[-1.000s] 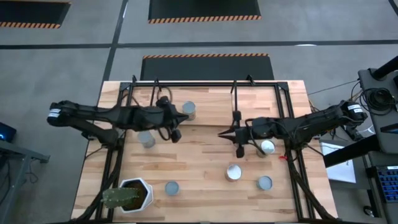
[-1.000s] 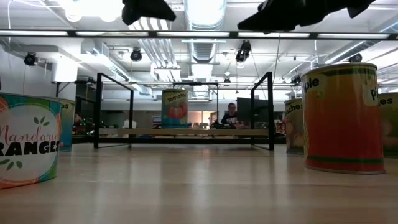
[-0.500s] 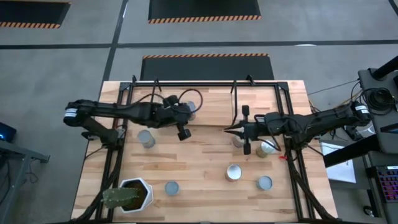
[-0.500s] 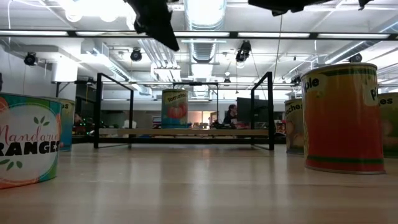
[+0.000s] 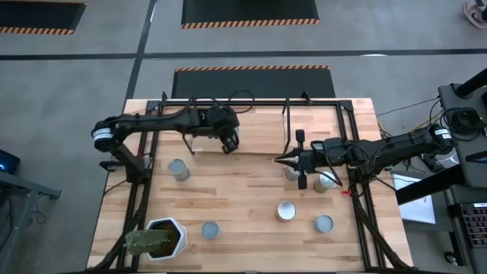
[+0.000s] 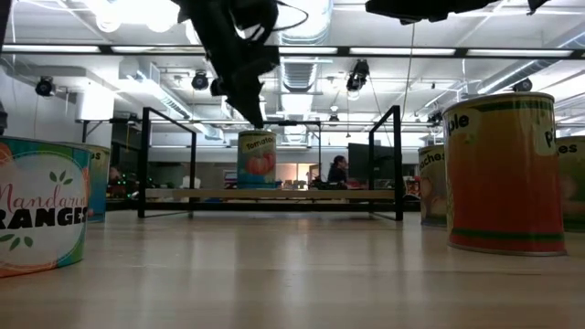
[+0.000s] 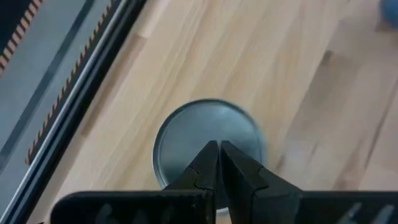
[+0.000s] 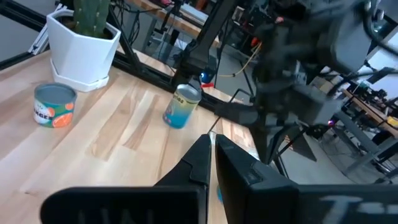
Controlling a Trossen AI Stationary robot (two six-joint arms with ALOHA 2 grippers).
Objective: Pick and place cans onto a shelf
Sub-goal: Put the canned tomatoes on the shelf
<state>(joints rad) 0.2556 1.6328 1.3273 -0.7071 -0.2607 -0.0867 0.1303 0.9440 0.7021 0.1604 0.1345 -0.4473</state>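
Two grippers, both pinched together, empty: your L gripper (image 7: pixel 218 151) hangs right above a can (image 7: pixel 208 146) on the shelf (image 5: pixel 259 135); R gripper (image 5: pixel 275 160) idles mid-table.

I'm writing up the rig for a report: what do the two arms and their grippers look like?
Both arms are dark and slim, with black cables looped along them and a pale band at each elbow. The left gripper and right gripper each end in two dark, tapering fingers.
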